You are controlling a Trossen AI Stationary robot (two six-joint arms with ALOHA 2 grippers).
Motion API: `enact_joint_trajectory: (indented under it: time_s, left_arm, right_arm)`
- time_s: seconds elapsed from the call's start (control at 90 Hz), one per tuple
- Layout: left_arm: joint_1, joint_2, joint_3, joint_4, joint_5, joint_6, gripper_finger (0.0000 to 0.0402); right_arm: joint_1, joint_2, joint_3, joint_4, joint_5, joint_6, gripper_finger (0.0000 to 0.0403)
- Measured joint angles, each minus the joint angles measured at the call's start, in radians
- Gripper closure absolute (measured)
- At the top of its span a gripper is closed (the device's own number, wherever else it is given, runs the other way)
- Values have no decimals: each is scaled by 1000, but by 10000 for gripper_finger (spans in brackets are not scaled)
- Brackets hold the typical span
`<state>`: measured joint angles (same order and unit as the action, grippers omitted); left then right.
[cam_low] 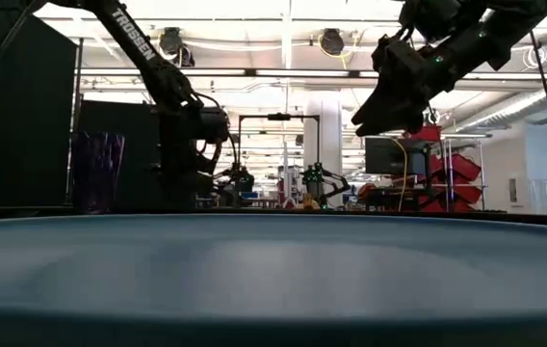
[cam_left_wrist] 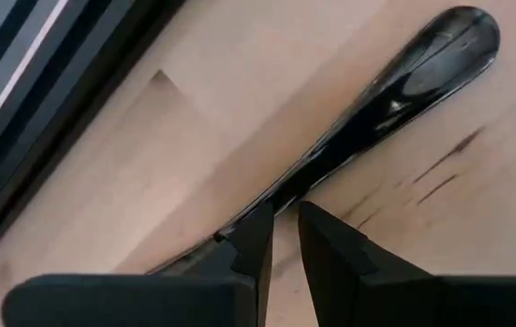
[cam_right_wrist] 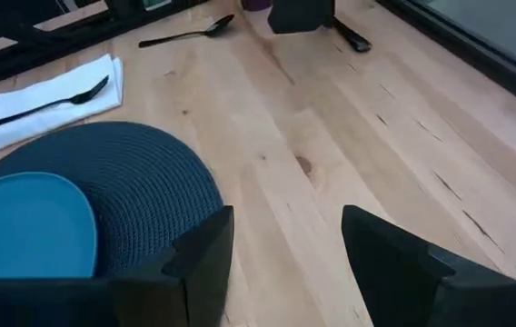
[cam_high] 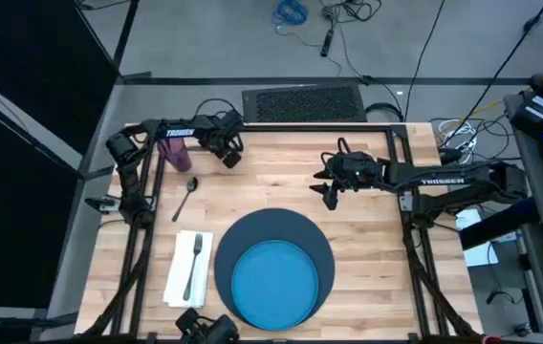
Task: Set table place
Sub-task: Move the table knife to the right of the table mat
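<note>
On the table [cam_high: 367, 248], the mat [cam_high: 321, 250] and plate [cam_high: 271, 282] sit at 6 o'clock with the napkin-borne fork [cam_high: 192, 266] at 9, while the left gripper [cam_high: 228, 153], fingers nearly together, hovers at 11 over a knife [cam_left_wrist: 394, 86], likely for pickup, and the right gripper [cam_high: 331, 196] waits at 1, fingers apart.

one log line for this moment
left tool: nearly shut, far left near cup | right tool: open, raised | fork: on napkin | spoon: on table
</note>
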<state>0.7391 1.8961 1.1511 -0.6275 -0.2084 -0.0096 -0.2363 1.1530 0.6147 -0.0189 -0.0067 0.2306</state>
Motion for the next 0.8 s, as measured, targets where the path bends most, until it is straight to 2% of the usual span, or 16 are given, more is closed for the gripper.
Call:
enact_joint_trajectory:
  time_s: [0.167,0.356,0.567,0.8]
  left_arm:
    - [0,2,0,14,5,19,359]
    - [-20,3,0,24,96,45,359]
    - [-68,6,12,10,126,45,359]
    - [-132,8,47,11,262,43,359]
  right_arm:
    - [-2,0,0,0,0,-3,211]
    - [-2,0,0,0,0,-7,211]
    - [-2,0,1,1,0,-7,211]
    - [-2,0,1,6,0,-7,211]
